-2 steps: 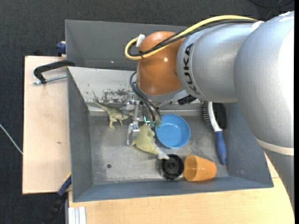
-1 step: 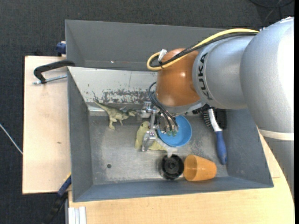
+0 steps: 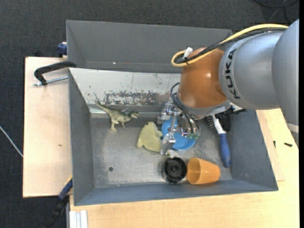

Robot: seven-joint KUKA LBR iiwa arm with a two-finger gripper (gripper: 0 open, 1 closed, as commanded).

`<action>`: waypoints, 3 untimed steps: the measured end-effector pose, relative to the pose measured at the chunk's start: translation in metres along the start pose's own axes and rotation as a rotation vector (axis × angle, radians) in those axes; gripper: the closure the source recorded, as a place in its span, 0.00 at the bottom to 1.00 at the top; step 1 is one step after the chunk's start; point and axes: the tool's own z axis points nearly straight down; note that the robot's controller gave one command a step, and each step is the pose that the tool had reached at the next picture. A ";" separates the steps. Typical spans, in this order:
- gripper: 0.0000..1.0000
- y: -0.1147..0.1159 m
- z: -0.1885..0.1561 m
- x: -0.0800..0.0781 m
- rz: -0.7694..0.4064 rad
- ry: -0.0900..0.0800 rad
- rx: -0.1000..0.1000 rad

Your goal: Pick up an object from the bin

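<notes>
Orange wrist cover tops the tool, which is directly over blue disc, yellow lump just beside; tool opening: can't tell.

The arm's gripper hangs low in the grey metal bin, right of the middle of the floor, directly over a round blue thing that it partly hides. Touching that blue thing's left side lies a crumpled pale-yellow piece, and farther left, by the back wall, a small greenish toy dinosaur stands. Toward the front wall a black round part lies against an orange cup tipped on its side, and a blue-handled brush lies to the right.
</notes>
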 end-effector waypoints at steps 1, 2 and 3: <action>0.00 -0.020 0.002 0.010 0.343 0.001 -0.001; 0.00 -0.022 0.029 0.028 -0.797 -0.013 -0.003; 0.00 -0.030 0.030 -0.032 -0.532 -0.001 -0.006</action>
